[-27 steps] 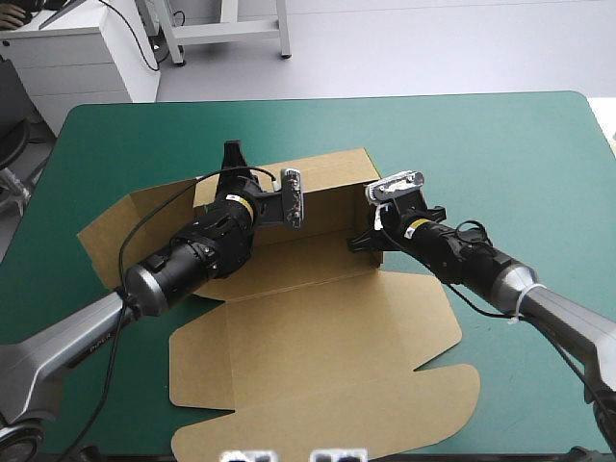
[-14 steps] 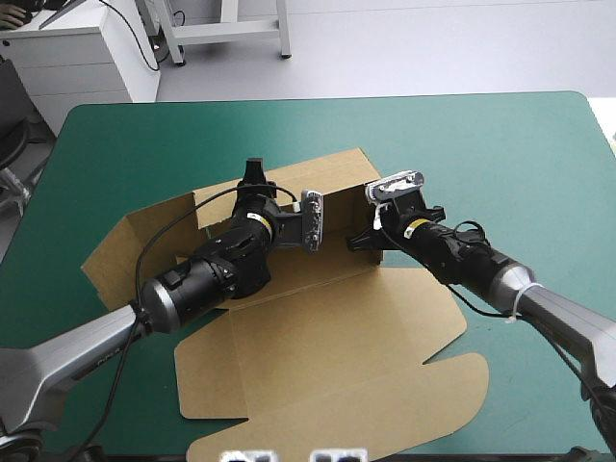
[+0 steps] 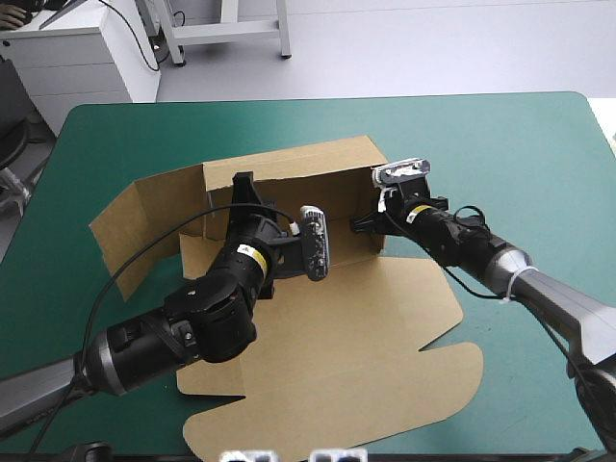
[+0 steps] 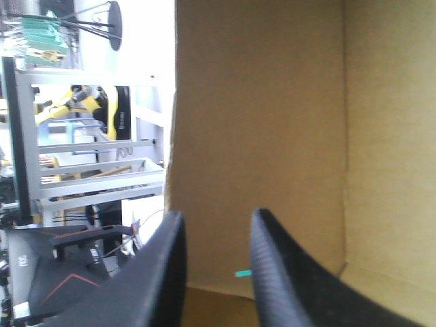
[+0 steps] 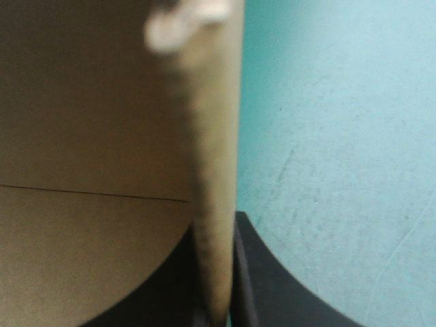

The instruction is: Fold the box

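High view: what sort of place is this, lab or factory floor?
Likely a robotics lab bench: a table with a teal-green cover, two arms whose left gripper and right gripper are at a brown box, and a white cabinet beyond the table.

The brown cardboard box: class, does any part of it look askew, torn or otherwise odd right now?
On the brown cardboard box, the left side flap splays outward and leans, while the right wall stands upright, pinched by the right gripper. No tear or crushing shows.
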### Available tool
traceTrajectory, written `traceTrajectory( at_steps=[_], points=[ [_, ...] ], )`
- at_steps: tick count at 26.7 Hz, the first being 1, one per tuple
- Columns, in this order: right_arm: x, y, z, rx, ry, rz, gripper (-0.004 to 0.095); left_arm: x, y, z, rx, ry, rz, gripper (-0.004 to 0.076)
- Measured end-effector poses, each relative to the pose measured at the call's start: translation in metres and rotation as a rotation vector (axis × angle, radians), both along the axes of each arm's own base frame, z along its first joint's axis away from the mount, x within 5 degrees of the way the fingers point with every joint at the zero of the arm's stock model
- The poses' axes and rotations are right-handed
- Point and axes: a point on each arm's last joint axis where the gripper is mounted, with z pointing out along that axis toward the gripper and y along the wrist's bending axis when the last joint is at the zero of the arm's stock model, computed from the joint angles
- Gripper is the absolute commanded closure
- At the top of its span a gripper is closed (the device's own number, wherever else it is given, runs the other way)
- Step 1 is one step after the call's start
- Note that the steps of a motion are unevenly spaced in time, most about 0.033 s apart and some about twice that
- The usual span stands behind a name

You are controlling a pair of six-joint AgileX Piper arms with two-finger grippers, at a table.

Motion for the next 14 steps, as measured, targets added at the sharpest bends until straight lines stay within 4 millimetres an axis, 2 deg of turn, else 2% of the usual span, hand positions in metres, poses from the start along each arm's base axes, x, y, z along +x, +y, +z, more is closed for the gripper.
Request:
traceTrajectory(
  at_steps=[3, 6, 9, 13, 14],
  points=[
    [0.004, -0.004, 0.007, -0.027, 0.045, 0.011, 0.092, 0.007, 0.004, 0.014, -0.011, -0.12, -0.019, 0.072],
    [0.004, -0.005, 0.008, -0.044, 0.056, 0.02, 0.0919, 0.021, 0.01, 0.03, -0.078, -0.168, -0.002, 0.072],
    [0.002, -0.006, 0.013, -0.075, 0.074, 0.04, 0.092, 0.053, 0.041, 0.058, -0.222, -0.164, 0.132, 0.072],
    [0.001, -0.006, 0.022, -0.107, 0.122, 0.047, 0.092, 0.078, 0.087, 0.087, -0.368, -0.164, 0.308, 0.072],
    [0.001, -0.007, 0.026, -0.122, 0.143, 0.045, 0.092, 0.085, 0.103, 0.093, -0.408, -0.157, 0.365, 0.072]
  ],
)
